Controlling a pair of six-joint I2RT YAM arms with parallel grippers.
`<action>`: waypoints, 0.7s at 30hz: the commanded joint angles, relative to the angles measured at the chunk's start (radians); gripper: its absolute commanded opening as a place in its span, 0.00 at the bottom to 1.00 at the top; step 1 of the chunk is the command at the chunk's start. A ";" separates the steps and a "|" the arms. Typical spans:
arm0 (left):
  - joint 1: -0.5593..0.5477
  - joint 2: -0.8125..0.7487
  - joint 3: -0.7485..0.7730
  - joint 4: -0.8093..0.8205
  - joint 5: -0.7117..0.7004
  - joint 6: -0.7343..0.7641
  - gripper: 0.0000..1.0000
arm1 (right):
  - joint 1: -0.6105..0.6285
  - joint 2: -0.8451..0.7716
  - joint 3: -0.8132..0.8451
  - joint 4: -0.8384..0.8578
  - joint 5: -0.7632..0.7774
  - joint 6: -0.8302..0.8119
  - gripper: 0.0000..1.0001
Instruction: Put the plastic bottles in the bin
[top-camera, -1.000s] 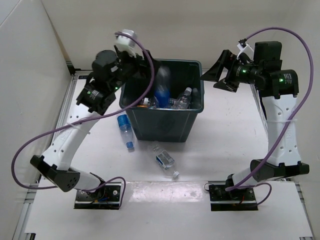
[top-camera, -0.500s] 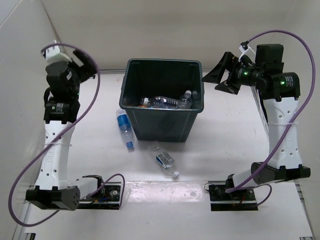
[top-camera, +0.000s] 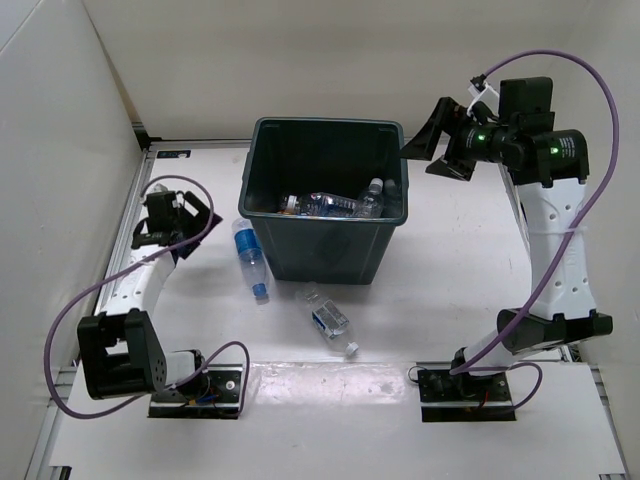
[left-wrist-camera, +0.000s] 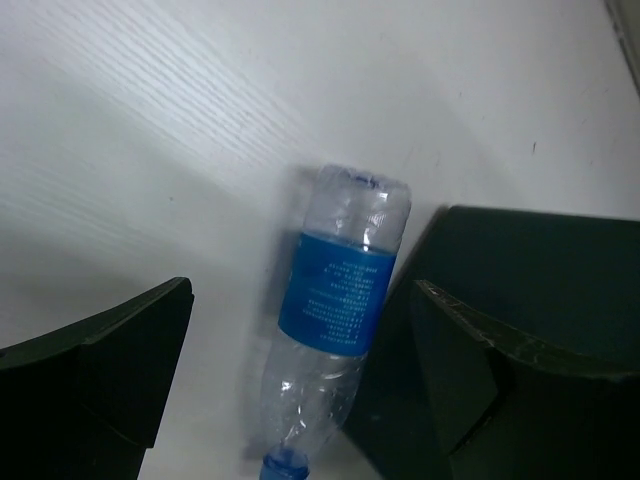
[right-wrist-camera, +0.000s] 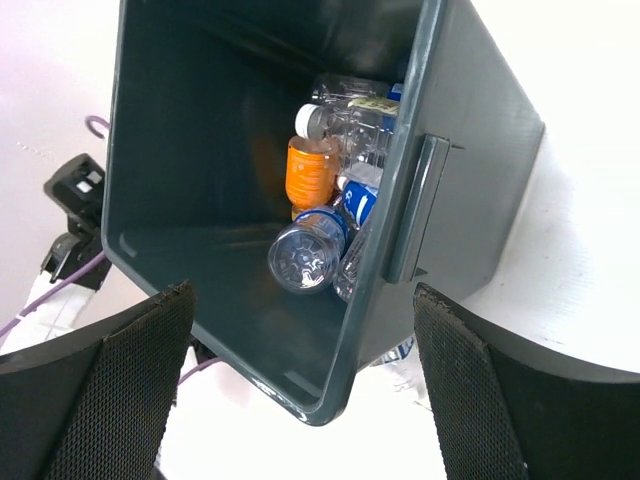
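The bin (top-camera: 320, 250) stands in the middle of the table (top-camera: 450, 260), its mouth open from above. A heap of bottles (top-camera: 330, 205) covers only the near part of its floor. One labelled bottle (top-camera: 250, 258) lies close along the bin's left wall, possibly touching it, leaving little finger room there. A second bottle (top-camera: 328, 320) lies in front on open table, reachable from every side. A white side panel (top-camera: 60, 180) closes off the left edge.

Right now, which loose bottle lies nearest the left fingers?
The blue-capped bottle beside the bin's left wall; the white-capped bottle lies in front of the bin, farther off.
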 joint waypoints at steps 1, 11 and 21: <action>-0.026 -0.003 -0.046 0.076 0.083 -0.001 1.00 | 0.013 -0.008 0.058 -0.011 0.031 -0.039 0.90; -0.165 0.079 -0.131 0.101 0.108 0.015 1.00 | 0.003 -0.013 0.054 -0.028 0.042 -0.054 0.90; -0.242 0.154 -0.111 0.113 0.089 -0.016 1.00 | -0.004 -0.008 0.046 -0.024 0.025 -0.042 0.90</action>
